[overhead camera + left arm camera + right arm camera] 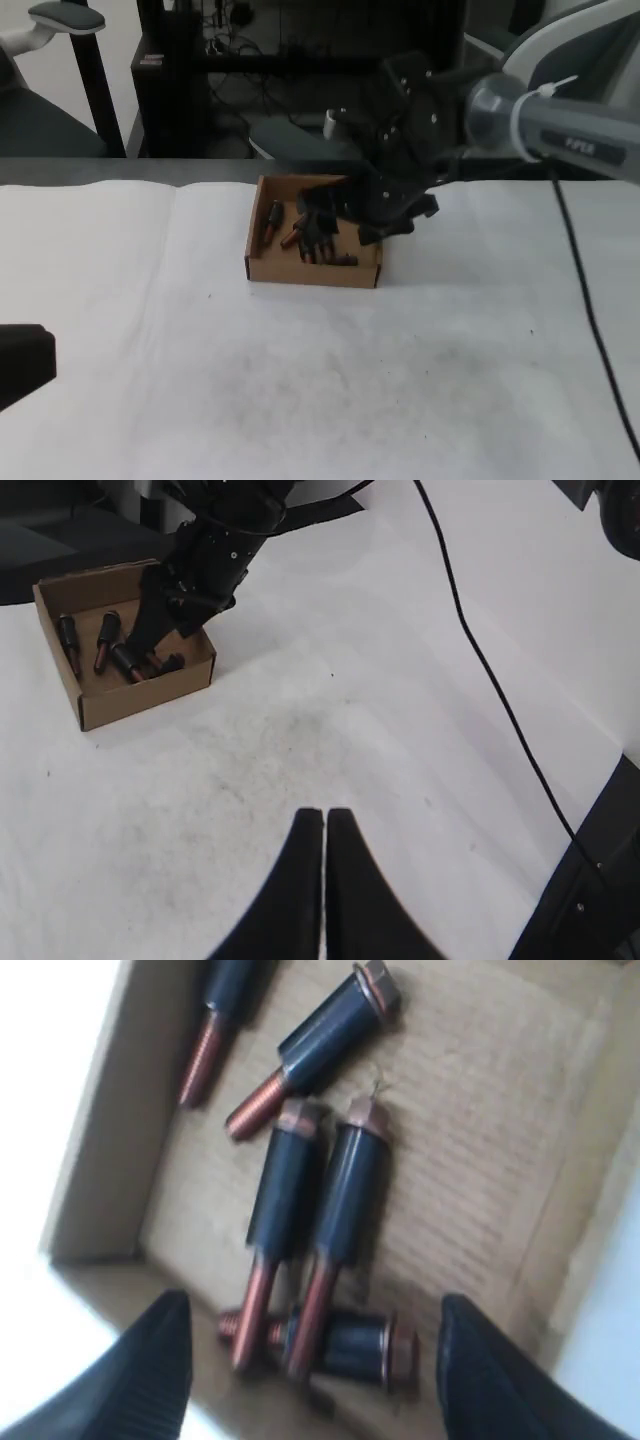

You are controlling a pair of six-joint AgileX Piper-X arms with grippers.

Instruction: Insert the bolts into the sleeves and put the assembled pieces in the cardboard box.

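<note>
The cardboard box point(310, 270) stands at mid-bench with several assembled pieces point(272, 218) lying in it. Each is a copper bolt pushed through a dark sleeve. In the right wrist view two pieces point(285, 1195) lie side by side, one point(345, 1345) lies crosswise below them, and others point(330, 1030) rest farther off on the box floor point(470, 1160). My right gripper point(315, 1380) hangs open just above the box, with nothing between its fingers point(160, 1370). From the left wrist view it hovers over the box's right side. My left gripper point(324, 820) is shut and empty, high over bare bench far from the box point(150, 690).
White paper point(330, 380) covers the bench. A black cable point(585, 290) trails from the right arm across the bench's right side. Dark stands and chairs point(180, 80) sit behind the far edge. My left arm's body point(25, 360) shows at the near left edge.
</note>
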